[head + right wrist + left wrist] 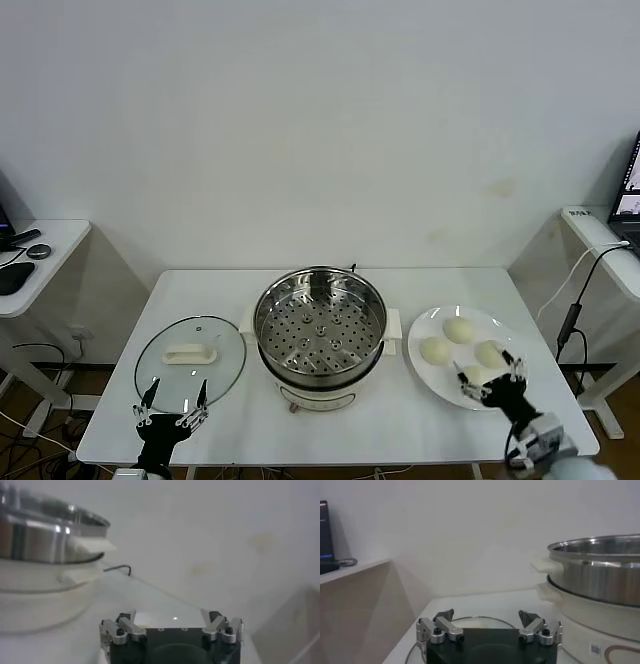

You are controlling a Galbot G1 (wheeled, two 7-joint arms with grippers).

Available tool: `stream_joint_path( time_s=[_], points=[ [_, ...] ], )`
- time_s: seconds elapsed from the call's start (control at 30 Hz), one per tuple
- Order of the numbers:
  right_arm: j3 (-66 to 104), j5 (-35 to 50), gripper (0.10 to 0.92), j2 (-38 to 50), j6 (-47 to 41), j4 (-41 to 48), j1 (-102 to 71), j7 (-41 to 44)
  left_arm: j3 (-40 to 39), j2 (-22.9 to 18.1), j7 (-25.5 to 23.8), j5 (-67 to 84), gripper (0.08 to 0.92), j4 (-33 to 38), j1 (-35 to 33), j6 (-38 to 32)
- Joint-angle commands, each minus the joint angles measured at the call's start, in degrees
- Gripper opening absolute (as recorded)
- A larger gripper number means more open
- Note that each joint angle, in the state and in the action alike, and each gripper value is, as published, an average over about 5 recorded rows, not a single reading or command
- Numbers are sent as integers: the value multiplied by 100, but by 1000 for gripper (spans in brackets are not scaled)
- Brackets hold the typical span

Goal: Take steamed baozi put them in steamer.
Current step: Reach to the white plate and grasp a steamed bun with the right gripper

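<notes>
**A:** Which arm is nearer the buns?

**B:** The right gripper (490,382). It hangs at the near rim of the plate (428,376), fingers spread wide and empty, with the nearest of the four buns (476,375) well below the fingertips. The buns are round, so no axis matters.

**A:** And the left gripper (172,408)?

**B:** Also wide open, holding nothing, at the near edge of the glass lid (190,353), well apart from the buns.

**A:** Where do they go?

**B:** The steamer (320,325), mid-counter, left of the plate, empty.
</notes>
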State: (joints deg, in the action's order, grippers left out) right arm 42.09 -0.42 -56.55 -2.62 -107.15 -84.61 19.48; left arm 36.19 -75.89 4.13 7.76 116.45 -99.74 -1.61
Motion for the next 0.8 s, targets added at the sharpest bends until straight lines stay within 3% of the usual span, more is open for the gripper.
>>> stream_joint_path(
  time_s=[0.03, 0.33, 0.53, 0.8],
  points=[
    [-256, -1286, 823, 1879, -277, 733, 1433, 1390, 63, 24, -133, -158, 823, 13, 1, -24],
    [-2698, -2111, 823, 2683, -140, 2239, 4471, 3230, 239, 9, -145, -182, 823, 66, 17, -47],
    [-4530, -2382, 823, 2532, 73, 3243, 6308, 4230, 381, -17, -112, -178, 823, 42, -19, -73],
    [-6422, -2020, 823, 2027, 254, 4074, 7626, 5068, 574, -67, -80, -154, 823, 24, -61, -134]
  ],
)
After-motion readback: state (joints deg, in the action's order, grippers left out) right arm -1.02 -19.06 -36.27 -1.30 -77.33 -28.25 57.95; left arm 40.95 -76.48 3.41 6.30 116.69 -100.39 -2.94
